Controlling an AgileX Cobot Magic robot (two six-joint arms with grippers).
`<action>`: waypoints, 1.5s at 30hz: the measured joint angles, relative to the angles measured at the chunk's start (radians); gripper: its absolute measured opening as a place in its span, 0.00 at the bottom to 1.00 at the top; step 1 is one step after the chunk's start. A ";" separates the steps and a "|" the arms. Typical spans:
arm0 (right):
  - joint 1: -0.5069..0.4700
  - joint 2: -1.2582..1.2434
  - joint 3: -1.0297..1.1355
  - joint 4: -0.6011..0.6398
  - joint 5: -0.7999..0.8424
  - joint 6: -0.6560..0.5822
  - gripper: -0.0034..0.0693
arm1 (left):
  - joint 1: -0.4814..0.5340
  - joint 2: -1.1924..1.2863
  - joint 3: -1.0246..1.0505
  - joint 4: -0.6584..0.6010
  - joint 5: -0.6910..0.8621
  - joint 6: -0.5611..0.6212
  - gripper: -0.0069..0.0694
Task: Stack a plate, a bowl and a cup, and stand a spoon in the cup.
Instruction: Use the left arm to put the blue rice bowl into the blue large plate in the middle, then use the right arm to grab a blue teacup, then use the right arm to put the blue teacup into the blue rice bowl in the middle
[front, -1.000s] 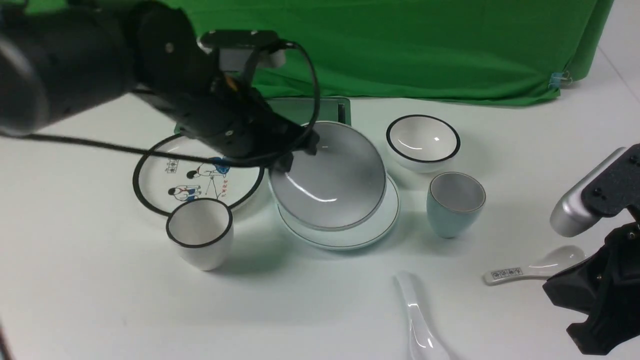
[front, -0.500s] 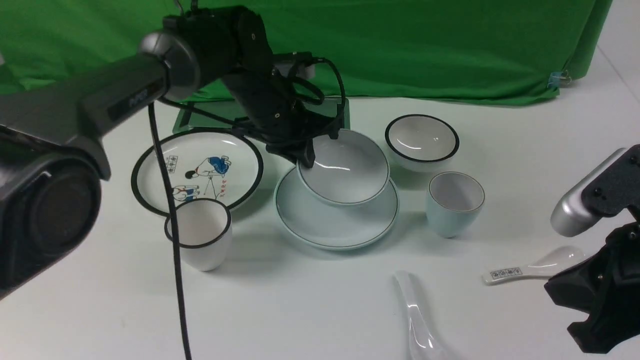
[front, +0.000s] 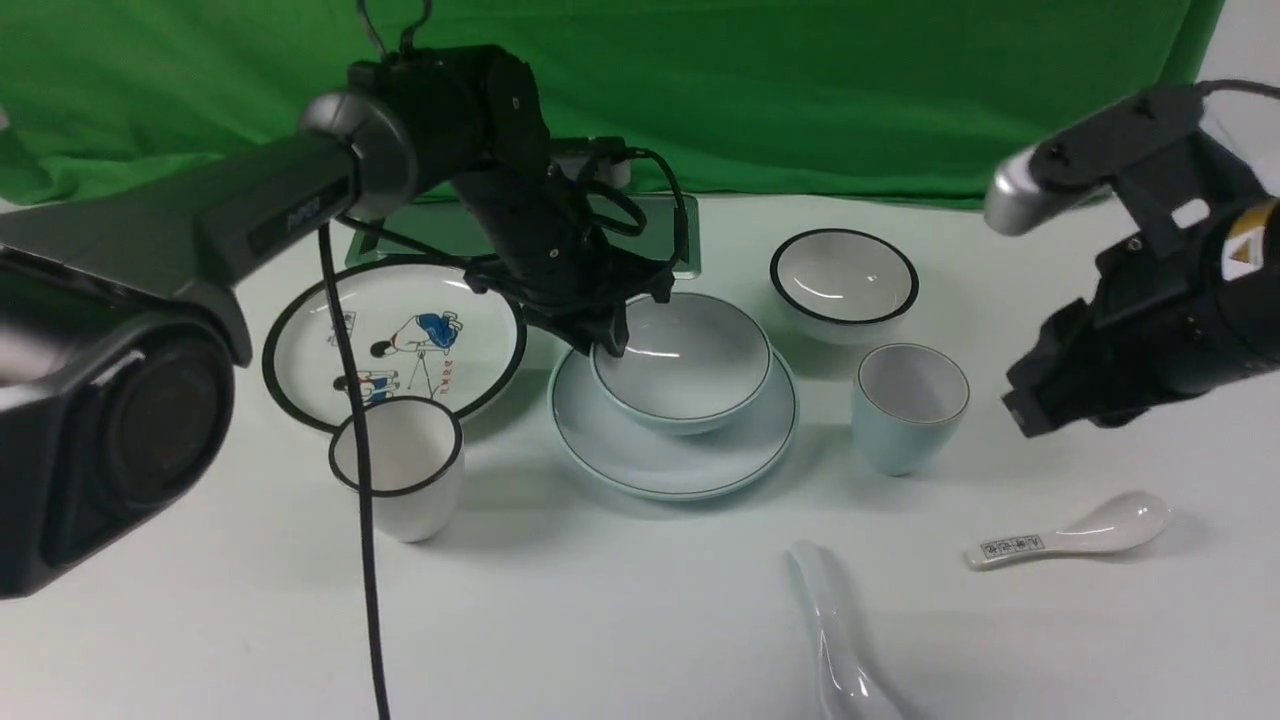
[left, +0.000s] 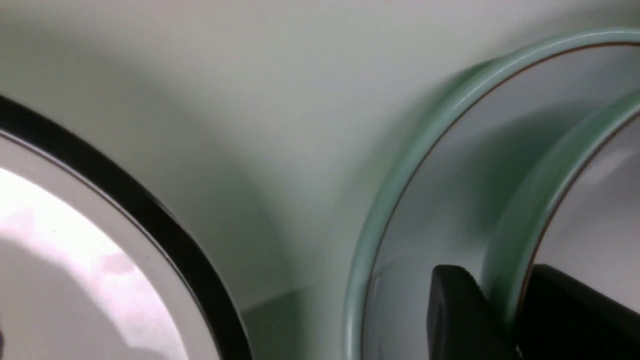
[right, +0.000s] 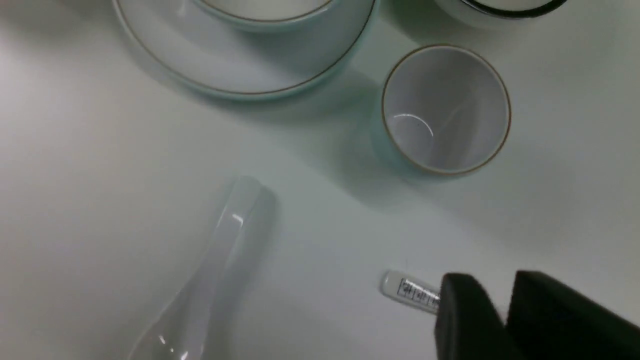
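The pale blue bowl sits level on the pale blue plate at mid-table. My left gripper is at the bowl's left rim with one finger inside and one outside. In the left wrist view the bowl's rim passes between the fingers, a strip of its wall showing, and the jaws stand open. The blue cup stands right of the plate. My right gripper hovers just right of the cup, slightly open and empty. The plain white spoon lies at the front edge.
A cartoon plate and a black-rimmed white cup are on the left. A black-rimmed small bowl sits behind the blue cup. A patterned spoon lies front right. A green cloth closes the back, and the left arm's cable hangs over the cartoon plate.
The bowl came down from a tilt to rest level on the plate, and the left jaws loosened on its rim. The right arm rose from the front right corner towards the cup, its jaws parting.
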 joint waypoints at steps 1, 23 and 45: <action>-0.009 0.064 -0.033 -0.003 -0.003 0.017 0.51 | 0.000 0.001 -0.038 0.027 0.050 -0.003 0.41; -0.122 0.582 -0.278 0.038 -0.041 0.034 0.23 | -0.101 -0.637 0.205 0.318 0.168 -0.009 0.13; 0.112 0.865 -1.017 0.125 0.283 -0.015 0.16 | -0.108 -1.192 1.008 0.278 -0.121 -0.041 0.05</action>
